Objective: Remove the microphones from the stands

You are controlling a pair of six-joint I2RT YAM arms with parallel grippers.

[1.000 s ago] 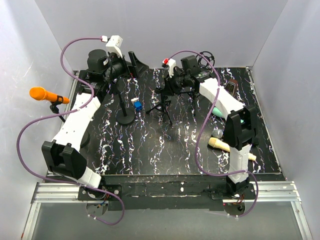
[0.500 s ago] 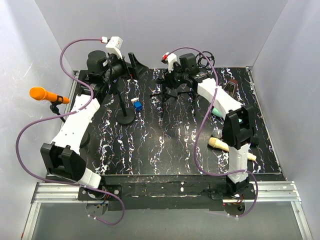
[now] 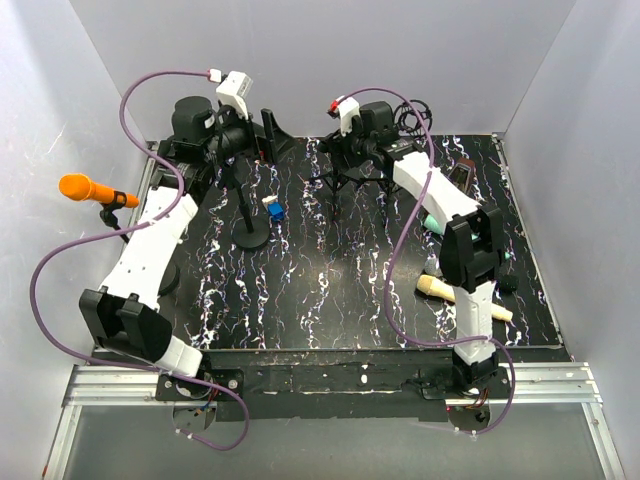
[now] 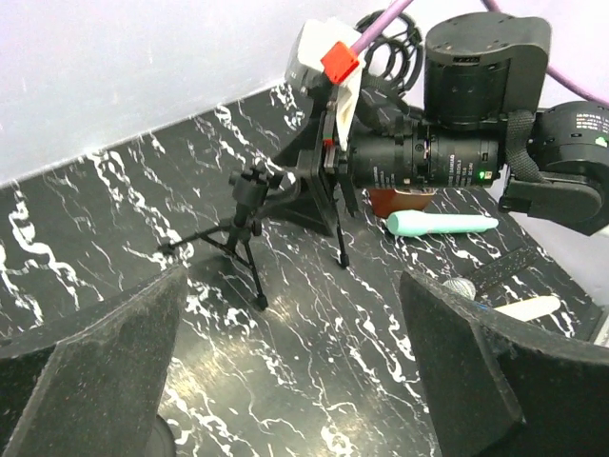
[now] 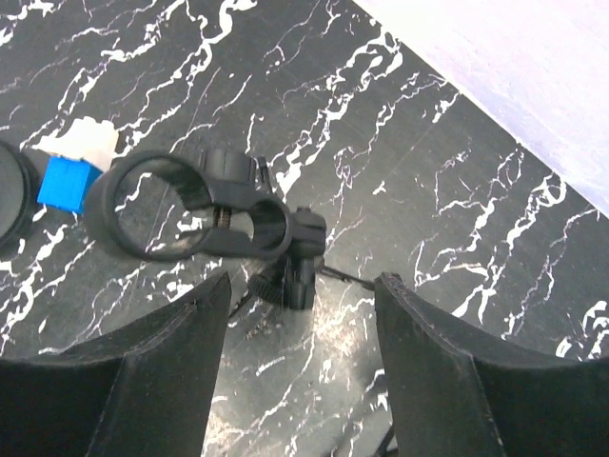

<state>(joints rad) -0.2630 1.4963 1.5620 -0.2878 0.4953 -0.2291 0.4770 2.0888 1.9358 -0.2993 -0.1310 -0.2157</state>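
Sitting clipped on black stand (image 3: 108, 213), bright orange microphone (image 3: 85, 188)

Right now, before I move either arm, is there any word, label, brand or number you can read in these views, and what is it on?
No text can be read in any view.
Small white print on the right arm's black wrist housing: too small and blurred to read.
Blue and white block: no print visible.
Red tab on the cable connector: blank.

Ring-shaped stand clip (image 5: 181, 211) ctr, blue block (image 5: 68, 178) far L, gripper (image 5: 303, 284) spread apart
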